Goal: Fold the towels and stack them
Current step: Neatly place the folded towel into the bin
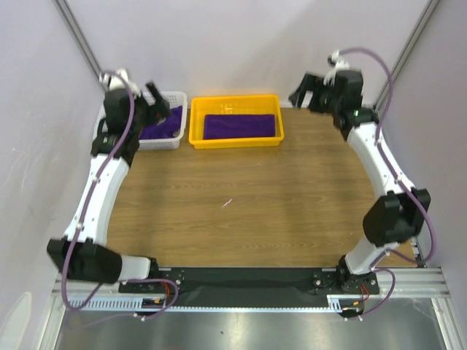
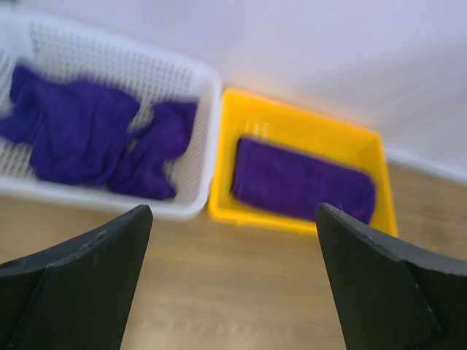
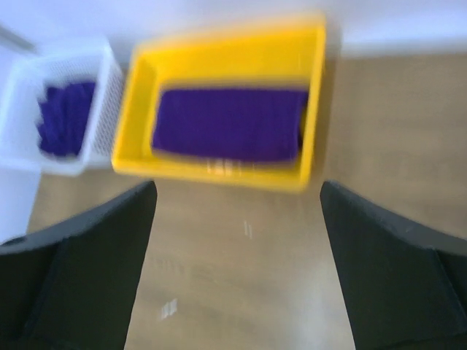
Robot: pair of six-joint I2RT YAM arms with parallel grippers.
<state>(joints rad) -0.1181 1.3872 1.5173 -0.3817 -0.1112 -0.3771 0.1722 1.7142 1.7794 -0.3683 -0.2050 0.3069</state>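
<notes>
One purple towel (image 1: 241,125) lies folded flat in the yellow tray (image 1: 235,140) at the back of the table. Crumpled purple towels (image 1: 162,127) fill the white basket (image 1: 172,97) to its left. My left gripper (image 1: 155,103) hangs open above the basket's near side and holds nothing. My right gripper (image 1: 307,93) is open and empty, up in the air to the right of the tray. The left wrist view shows the crumpled towels (image 2: 80,135), the folded towel (image 2: 303,182) and wide jaws (image 2: 233,211). The right wrist view shows the folded towel (image 3: 228,124) beyond its open gripper (image 3: 238,186).
The basket (image 2: 109,69) and the tray (image 2: 292,120) stand side by side against the back wall. Bare wooden tabletop (image 1: 241,211) stretches from them to the arm bases. A small pale speck (image 1: 227,203) lies near the table's middle. Walls close in on both sides.
</notes>
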